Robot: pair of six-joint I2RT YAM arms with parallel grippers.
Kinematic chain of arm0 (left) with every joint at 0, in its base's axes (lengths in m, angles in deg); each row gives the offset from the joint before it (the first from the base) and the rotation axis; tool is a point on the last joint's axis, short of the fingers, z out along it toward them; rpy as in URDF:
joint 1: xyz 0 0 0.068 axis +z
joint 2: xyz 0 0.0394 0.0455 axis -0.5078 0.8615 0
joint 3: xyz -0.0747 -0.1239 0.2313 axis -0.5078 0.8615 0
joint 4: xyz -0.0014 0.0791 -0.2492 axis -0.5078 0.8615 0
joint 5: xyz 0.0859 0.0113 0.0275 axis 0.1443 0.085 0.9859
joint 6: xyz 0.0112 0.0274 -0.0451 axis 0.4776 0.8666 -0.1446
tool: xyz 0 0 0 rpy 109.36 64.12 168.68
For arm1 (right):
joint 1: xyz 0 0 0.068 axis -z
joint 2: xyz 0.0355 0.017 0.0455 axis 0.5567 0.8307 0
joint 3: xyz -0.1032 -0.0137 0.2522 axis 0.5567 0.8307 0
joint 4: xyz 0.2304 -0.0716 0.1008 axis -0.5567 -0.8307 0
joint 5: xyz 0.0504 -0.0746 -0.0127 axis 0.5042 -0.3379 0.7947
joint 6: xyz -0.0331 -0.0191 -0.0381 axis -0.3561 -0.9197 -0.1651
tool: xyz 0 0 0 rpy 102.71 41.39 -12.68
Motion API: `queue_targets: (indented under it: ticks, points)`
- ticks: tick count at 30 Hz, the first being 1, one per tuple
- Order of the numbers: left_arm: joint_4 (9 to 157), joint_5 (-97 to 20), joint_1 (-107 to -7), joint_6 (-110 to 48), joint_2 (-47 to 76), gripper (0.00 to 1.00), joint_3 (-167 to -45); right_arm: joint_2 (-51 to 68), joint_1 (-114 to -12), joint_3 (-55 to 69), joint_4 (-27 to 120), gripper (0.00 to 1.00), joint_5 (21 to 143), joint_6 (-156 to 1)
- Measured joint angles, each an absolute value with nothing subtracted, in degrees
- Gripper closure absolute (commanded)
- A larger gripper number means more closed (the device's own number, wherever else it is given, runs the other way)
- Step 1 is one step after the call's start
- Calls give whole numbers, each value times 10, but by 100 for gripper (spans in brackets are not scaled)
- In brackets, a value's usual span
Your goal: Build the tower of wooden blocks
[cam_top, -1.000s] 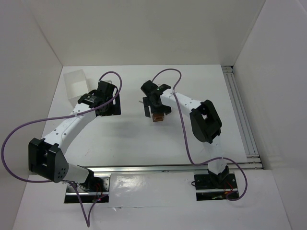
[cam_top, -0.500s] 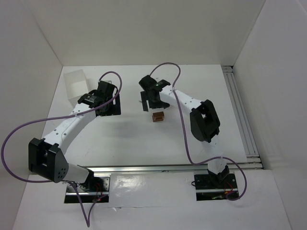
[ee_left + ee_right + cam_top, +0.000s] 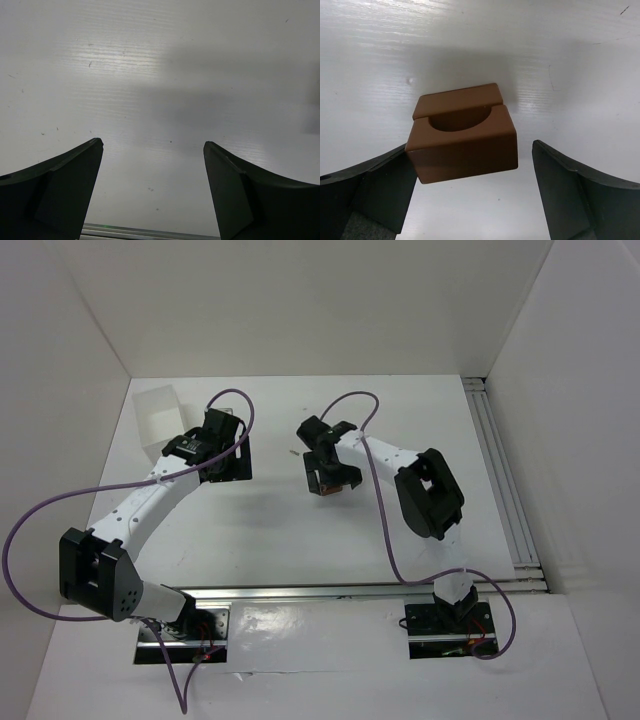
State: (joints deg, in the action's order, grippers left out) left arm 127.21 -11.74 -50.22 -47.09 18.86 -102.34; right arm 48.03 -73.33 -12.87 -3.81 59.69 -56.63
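Observation:
Two reddish-brown wood blocks [image 3: 462, 137] sit pressed together on the white table. The near one has a half-round notch in its top, and the other [image 3: 455, 99] lies right behind it. I cannot tell whether more blocks lie under them. From above they show as a small brown spot [image 3: 337, 487] mid-table. My right gripper [image 3: 470, 145] is open and straddles the near block, with the left finger [image 3: 380, 185] next to its side and the right finger [image 3: 570, 195] apart from it. In the top view it [image 3: 327, 478] hides part of the blocks. My left gripper [image 3: 153, 142] is open and empty over bare table.
A white translucent tray [image 3: 155, 415] stands at the back left, beside my left gripper [image 3: 226, 462]. A metal rail [image 3: 505, 480] runs along the right side and another [image 3: 330, 592] along the front by the arm bases. White walls enclose the table.
My right gripper drew back from the blocks toward the far side, leaving them exposed, then came back down around them. The blocks and the left arm have not moved.

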Motion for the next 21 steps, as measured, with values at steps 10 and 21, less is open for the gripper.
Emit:
queue_targets:
  ticks: [10,21]
  points:
    - [1272,-122,-502,-471,189,6,-1023,479,-733,-151,-37,3,598,-573]
    - [1272,-122,-502,-471,189,6,-1023,481,-733,-190,-47,1,584,-593]
